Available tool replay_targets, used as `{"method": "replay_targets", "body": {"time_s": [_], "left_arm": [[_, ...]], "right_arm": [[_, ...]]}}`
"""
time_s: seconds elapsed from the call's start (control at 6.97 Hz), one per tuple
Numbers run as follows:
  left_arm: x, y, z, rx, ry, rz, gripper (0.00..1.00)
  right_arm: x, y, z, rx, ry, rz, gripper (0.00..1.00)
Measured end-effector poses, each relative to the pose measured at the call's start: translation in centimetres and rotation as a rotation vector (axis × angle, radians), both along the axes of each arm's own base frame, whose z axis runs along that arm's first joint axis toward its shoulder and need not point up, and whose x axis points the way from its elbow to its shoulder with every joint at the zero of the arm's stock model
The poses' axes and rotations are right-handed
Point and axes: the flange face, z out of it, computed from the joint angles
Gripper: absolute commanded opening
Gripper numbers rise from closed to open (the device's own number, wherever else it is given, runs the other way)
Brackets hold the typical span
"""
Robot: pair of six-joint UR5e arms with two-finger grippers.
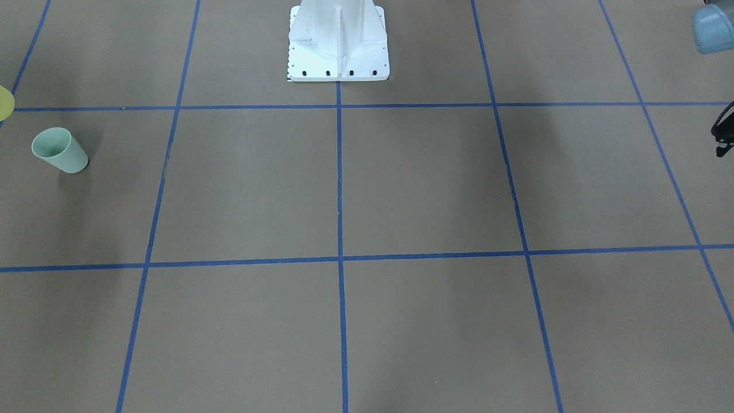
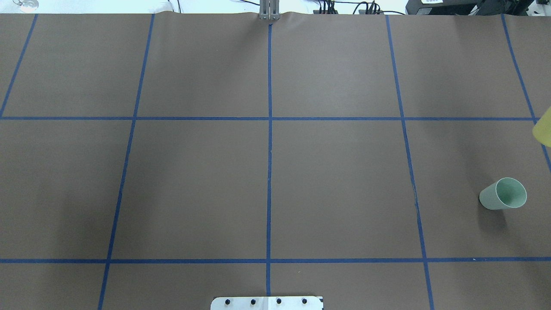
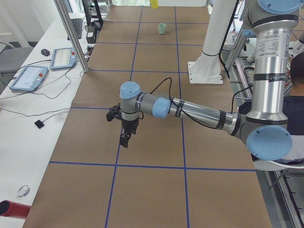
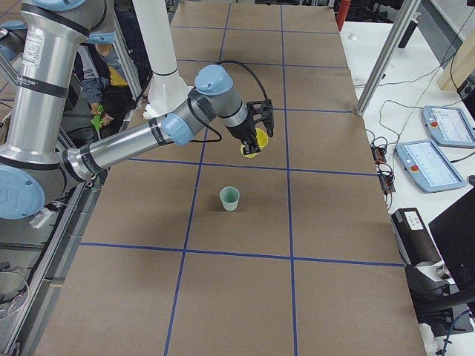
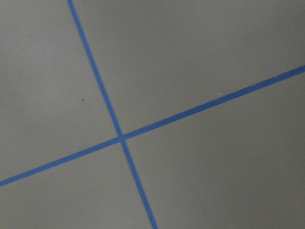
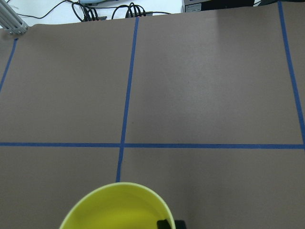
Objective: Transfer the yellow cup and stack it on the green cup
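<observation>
The yellow cup (image 4: 253,140) hangs in my right gripper (image 4: 251,145), held above the table. In the right wrist view its rim (image 6: 116,206) fills the bottom edge, with a black fingertip (image 6: 165,223) at the rim. It is cut off at the frame edge in the overhead view (image 2: 543,128) and the front view (image 1: 4,103). The green cup (image 4: 230,198) stands upright and empty on the table, apart from the yellow cup; it also shows in the overhead view (image 2: 503,193) and the front view (image 1: 59,150). My left gripper (image 3: 124,138) hovers low over the other end of the table; I cannot tell if it is open or shut.
Blue tape lines divide the brown table into squares. The white robot pedestal (image 1: 338,51) stands at the robot's edge of the table. Teach pendants (image 4: 434,156) and cables lie on the white bench beside the table. An aluminium post (image 4: 382,63) stands at the table's edge.
</observation>
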Motion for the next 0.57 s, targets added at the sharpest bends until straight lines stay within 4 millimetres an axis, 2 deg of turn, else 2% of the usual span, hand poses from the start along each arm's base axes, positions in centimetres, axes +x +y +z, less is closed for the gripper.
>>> {"method": "replay_targets", "body": {"time_s": [0.14,0.29,0.57], "left_arm": [[-0.8,0.6,1.3,-0.029,-0.006,-0.007,1.0],[-1.2,1.0,1.9,-0.044,-0.008,-0.01,1.0],[-1.3,1.2,2.0,-0.048,-0.008,-0.012,1.0]], "right_arm": [[0.4,0.2,1.9,0.03,-0.007,0.004,0.0],[0.6,0.5,4.6,0.071,-0.031,0.016,0.0],[1.0,2.5,7.9,0.125,-0.09,0.047,0.0]]}}
